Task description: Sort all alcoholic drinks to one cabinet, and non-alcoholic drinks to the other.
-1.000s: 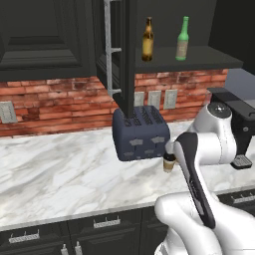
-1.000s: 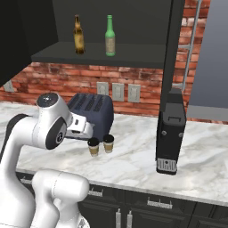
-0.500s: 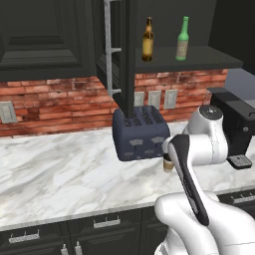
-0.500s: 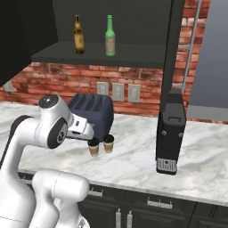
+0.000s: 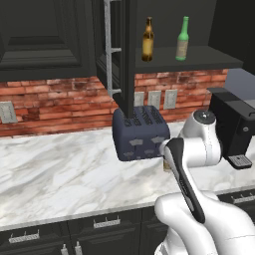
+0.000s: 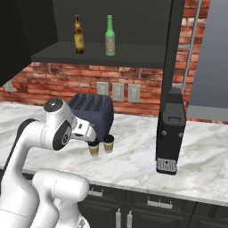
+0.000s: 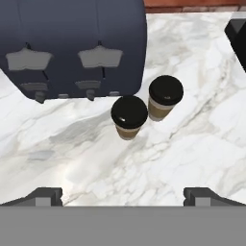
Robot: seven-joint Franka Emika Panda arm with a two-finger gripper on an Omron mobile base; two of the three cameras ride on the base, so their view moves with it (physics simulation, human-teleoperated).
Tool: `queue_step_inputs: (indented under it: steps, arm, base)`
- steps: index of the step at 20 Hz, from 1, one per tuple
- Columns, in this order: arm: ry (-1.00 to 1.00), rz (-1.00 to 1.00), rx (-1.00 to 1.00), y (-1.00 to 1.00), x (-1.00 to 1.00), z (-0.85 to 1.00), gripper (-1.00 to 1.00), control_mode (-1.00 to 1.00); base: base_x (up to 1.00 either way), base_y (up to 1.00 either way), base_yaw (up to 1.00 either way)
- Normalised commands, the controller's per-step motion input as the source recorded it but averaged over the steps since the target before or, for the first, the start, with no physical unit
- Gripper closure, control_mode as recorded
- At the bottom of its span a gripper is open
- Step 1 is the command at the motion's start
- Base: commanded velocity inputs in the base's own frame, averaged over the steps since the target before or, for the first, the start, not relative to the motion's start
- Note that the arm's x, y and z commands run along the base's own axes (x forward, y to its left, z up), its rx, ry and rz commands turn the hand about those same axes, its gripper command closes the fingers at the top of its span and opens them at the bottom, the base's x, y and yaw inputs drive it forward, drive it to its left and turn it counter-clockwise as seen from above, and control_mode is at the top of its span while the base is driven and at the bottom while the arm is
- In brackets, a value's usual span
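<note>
Two tan paper cups with dark lids stand side by side on the marble counter before the toaster: one cup [image 7: 129,116] [image 6: 94,148] nearer me, the other cup [image 7: 165,97] [image 6: 108,143] beside it. My gripper [image 7: 123,197] hangs open above and just short of them, holding nothing. The amber bottle [image 5: 148,40] [image 6: 79,35] and the green bottle [image 5: 183,39] [image 6: 110,36] stand upright on the open cabinet's shelf [image 6: 89,58].
A dark blue toaster [image 5: 141,133] [image 7: 72,45] sits right behind the cups. To the right stands a black coffee machine [image 5: 234,127] [image 6: 171,131]. The cabinet door [image 5: 117,50] hangs open above the toaster. Bare marble counter [image 5: 60,169] stretches left.
The arm has leaned further over the counter, bringing the hand closer above the cups. Cups and bottles have not moved; the jaws stay open.
</note>
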Motion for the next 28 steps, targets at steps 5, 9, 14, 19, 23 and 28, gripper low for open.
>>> queue_step_inputs:
  steps: [5,9,14,19,23,28]
  arm:
    - [0.01,0.0,0.0,-0.02,0.24,-0.23,-1.0,-1.0]
    - [0.01,0.0,0.0,-0.02,0.25,-0.21,-1.0,-1.0]
    - [0.03,0.0,0.0,-0.04,0.2,-0.19,-1.0,-1.0]
    - [0.02,0.0,0.0,-0.06,0.19,-0.21,-1.0,-1.0]
    - [0.03,0.0,0.0,-0.06,0.19,-0.19,-1.0,-1.0]
    - [0.03,0.0,0.0,-0.01,0.2,-0.21,-1.0,-1.0]
  base:
    - [0.0,0.0,0.0]
    - [0.0,0.0,0.0]
    - [0.0,0.0,0.0]
    - [0.0,0.0,0.0]
    - [0.0,0.0,0.0]
    - [0.0,0.0,0.0]
